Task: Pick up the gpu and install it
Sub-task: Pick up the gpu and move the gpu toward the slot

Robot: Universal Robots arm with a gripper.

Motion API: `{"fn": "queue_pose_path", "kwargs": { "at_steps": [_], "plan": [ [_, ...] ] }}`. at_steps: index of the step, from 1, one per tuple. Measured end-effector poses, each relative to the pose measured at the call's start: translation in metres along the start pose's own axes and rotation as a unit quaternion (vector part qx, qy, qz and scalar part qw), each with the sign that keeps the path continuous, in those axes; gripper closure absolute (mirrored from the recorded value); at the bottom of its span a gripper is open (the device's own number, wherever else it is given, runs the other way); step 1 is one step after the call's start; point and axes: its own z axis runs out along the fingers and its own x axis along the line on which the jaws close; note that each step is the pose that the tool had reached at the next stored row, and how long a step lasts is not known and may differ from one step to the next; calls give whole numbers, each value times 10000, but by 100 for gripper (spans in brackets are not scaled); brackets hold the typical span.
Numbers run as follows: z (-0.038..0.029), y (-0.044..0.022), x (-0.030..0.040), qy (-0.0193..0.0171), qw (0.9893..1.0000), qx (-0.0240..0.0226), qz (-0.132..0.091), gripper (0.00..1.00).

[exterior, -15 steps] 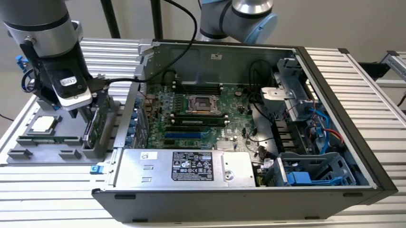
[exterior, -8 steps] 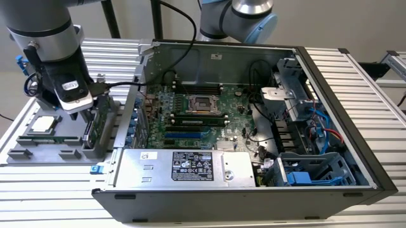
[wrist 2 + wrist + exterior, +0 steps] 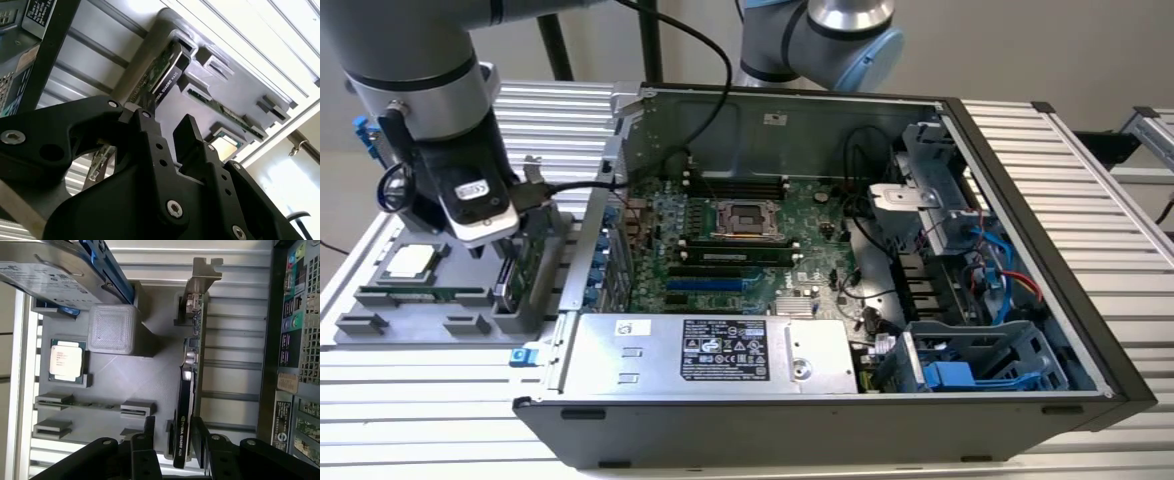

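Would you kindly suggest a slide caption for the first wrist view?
Open fingers straddle the gpu standing on edge in its grey holder.

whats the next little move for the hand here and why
Probably close the hand on the gpu. In the first wrist view its open fingers sit either side of the card's end, a gap showing on one side, while the card stands on edge in the gray holder, not yet gripped.

Soft, even light falls on the grey tray [image 3: 420,318] in the exterior view, with only faint shadows. Beside the tray, the computer case [image 3: 854,125] is dimmer inside. In the second wrist view, glare beyond the tray burns white, leaving the gripper [image 3: 167,127] a dark silhouette.
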Motion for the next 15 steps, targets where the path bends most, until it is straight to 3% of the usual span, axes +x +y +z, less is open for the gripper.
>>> {"fn": "queue_pose_path", "kwargs": {
  "at_steps": [15],
  "plan": [
    [161,-21,-16,118,9999,-7,6,0]
  ]
}}
